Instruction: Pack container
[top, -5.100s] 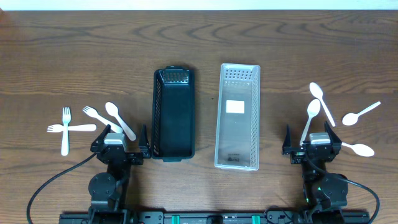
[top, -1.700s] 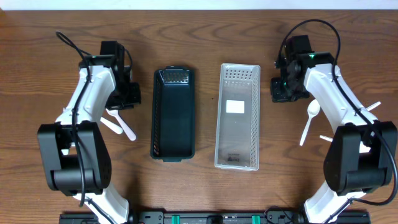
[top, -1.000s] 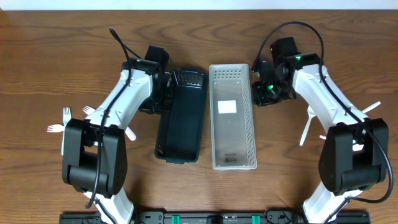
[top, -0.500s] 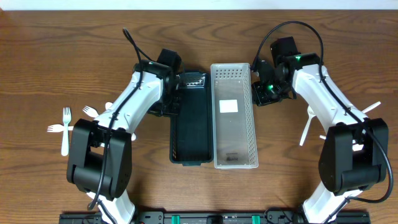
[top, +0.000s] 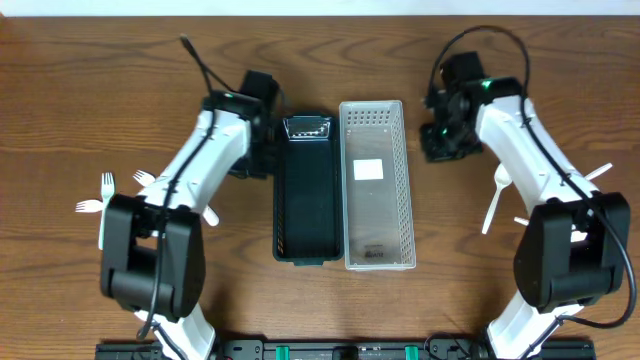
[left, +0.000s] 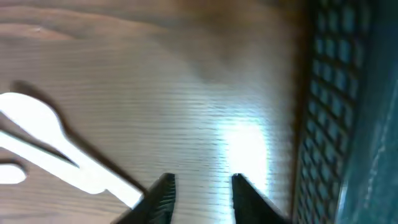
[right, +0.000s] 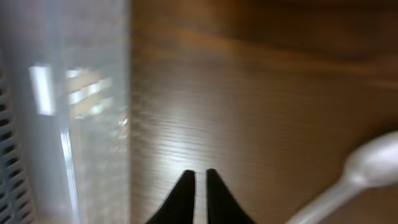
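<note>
Wooden table (top: 80, 80), one. Two white arms on it: left arm (top: 200, 160) reaching in toward the middle, right arm (top: 530, 140) likewise.

Two long containers at table centre, side by side, long walls touching: black container (top: 305, 200) on the left, clear container (top: 378, 220) on the right. Both upright, open side up. Nothing seen inside the black one; only a white rectangular label in the clear one.

Left gripper (left: 200, 186) low over bare wood just beside the black container's left wall, jaws a little apart, pinching nothing. Black mesh wall at right edge of left wrist view. Cannot tell if touching that wall.

Right gripper (right: 199, 183) over bare wood right of the clear container, apart from it, tips pressed nearly together with only a slit between, empty.

White cutlery, loose on the table, none in either container. Left side, three forks: (top: 106, 185), (top: 90, 207), (top: 143, 179). One left spoon (left: 31, 118), mostly hidden under the arm from overhead. Right side: one right spoon (top: 503, 180) fully seen, plus two white handle ends (top: 598, 172), (top: 522, 220) poking out from behind the right arm; heads hidden.
</note>
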